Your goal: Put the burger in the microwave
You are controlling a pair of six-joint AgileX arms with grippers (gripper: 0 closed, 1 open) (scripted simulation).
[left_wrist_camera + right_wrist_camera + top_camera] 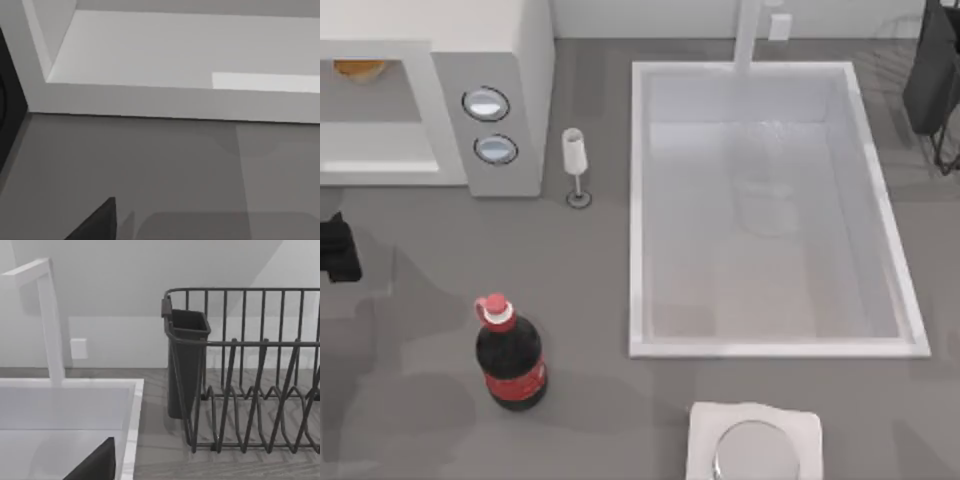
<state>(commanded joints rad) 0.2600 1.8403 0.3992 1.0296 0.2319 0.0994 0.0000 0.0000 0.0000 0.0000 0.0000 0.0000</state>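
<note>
White microwave [490, 60], tan burger [358, 69], red-capped dark cola bottle [510, 355], grey table [580, 290].

Seen from overhead, the top camera looks straight down on the grey bench [580, 290], taking in the microwave [510, 60] at upper left and the sink [640, 200] at right. The left wrist camera sits low and close, facing the microwave's open cavity [175, 50]. The right wrist camera faces the sink's far corner, the faucet [50, 320] and a dark dish rack [250, 365].
</note>
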